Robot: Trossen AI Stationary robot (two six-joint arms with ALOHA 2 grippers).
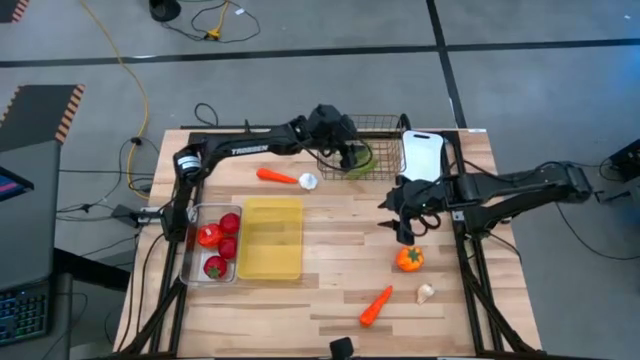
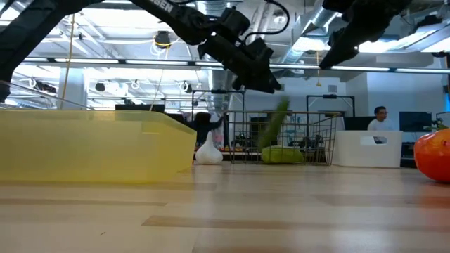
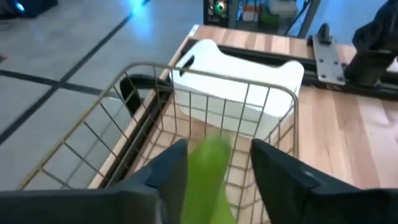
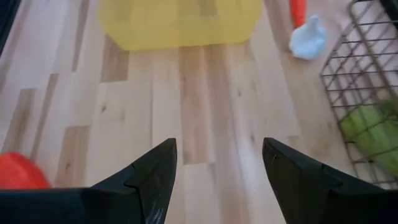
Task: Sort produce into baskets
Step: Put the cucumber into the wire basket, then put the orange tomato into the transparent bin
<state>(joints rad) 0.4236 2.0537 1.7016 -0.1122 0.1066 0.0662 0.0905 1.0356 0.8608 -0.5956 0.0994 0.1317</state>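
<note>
Left gripper [image 1: 352, 152] up at top centre of the high view, over the wire basket [image 1: 385, 126], fingers parted and a green cucumber [image 3: 208, 177] sitting between them, long axis pointing straight down into the basket (looks mid-drop, so can't tell if still gripped). Another cucumber [image 2: 283, 154] already lying inside. Right gripper [image 1: 405, 228] open and empty, just above the orange pepper [image 1: 409, 258] at lower right, so nearer to that.
</note>
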